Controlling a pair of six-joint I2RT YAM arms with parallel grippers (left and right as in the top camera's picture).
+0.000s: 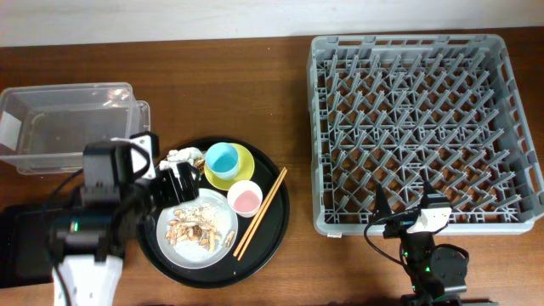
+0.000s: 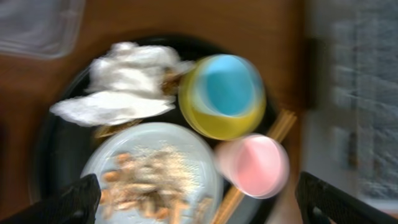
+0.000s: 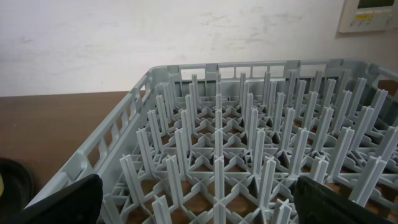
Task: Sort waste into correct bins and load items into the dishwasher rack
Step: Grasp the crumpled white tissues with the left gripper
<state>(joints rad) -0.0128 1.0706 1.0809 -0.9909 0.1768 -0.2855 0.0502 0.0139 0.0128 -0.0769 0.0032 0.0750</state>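
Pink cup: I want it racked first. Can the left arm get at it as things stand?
Probably yes. The left tool hangs open right above the round black tray, and the pink cup stands upright with nothing over it. Only the chopsticks, yellow bowl and plate of food scraps crowd its sides.

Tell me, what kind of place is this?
Probably a dish-clearing practice table, not a real kitchen: a grey dishwasher rack, a round tray of dirty dishes and a clear tub.

The rack looks matt plastic, the tub clear plastic, the chopsticks wood, napkins paper
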